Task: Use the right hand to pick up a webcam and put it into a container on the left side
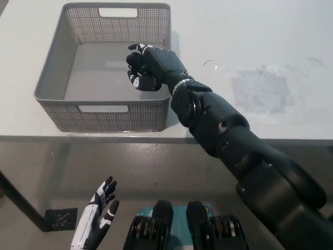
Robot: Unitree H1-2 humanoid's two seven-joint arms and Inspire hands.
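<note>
My black right hand [150, 67] hangs over the right part of the grey mesh basket [57, 67], just inside its right wall. Its fingers are curled shut around a small dark webcam [135, 79]. Only a dark bit of the webcam shows between the fingers; the hand hides the rest. The basket floor under the hand looks bare. My white left hand [96, 221] rests low at the lower left, below the table's edge, fingers spread and holding nothing.
The basket stands on a white table [250, 47], near its front edge [104, 137]. A faint scuffed patch [260, 88] marks the tabletop right of the basket. My right arm [229, 135] crosses the table's front edge.
</note>
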